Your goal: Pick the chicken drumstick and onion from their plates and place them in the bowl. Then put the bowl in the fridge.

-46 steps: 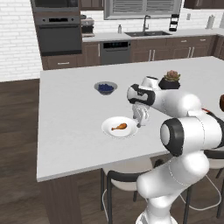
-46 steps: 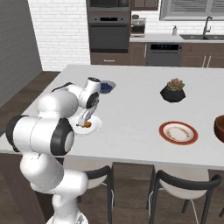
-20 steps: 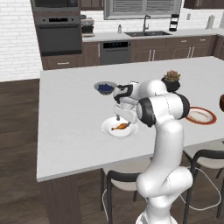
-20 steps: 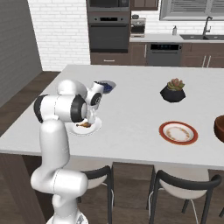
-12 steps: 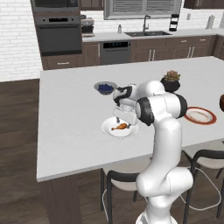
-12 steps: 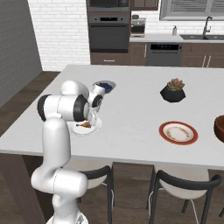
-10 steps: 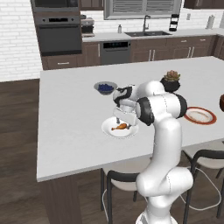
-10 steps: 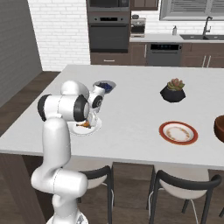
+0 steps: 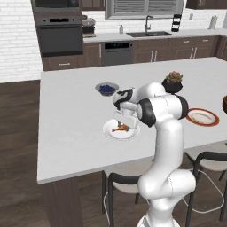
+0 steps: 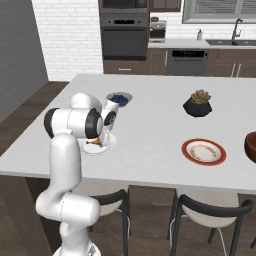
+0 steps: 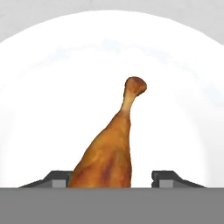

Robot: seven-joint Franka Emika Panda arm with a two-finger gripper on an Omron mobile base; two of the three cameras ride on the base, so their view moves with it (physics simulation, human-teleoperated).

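Item 1, drumstick (image 11: 109, 153): in the hand view we are seeing it close up, golden-brown and mottled, its fat end lying between the two dark fingertips (image 11: 57, 179) and its thin neck tapering away to a knobbed bone end. It is lying on the white plate (image 11: 39, 109), smooth and round. In the left base view we are seeing the same drumstick (image 9: 119, 129) as a small orange sliver on the plate (image 9: 111, 132), with the gripper (image 9: 124, 122) lowered right over it; in the right base view the arm is covering much of the plate (image 10: 107, 146).

Item 2, gripper: the fingers are flanking the meat with a gap on one side; we cannot tell whether they are gripping yet. Compared with a second ago, the hand is sitting lower over the plate and the jaws are narrowing.

Item 3, blueberry dish (image 9: 107, 88): small, grey, dark berries inside, just behind the plate.

Item 4, plant (image 9: 174, 82): spiky succulent in a black faceted pot, farther right.

Item 5, red-rimmed plate (image 10: 203, 151): flat, round, pale centre; the right base view is showing it face-on.

Item 6, bowl (image 10: 251, 146): reddish-brown, cut off at the right edge of the counter (image 10: 150, 125).
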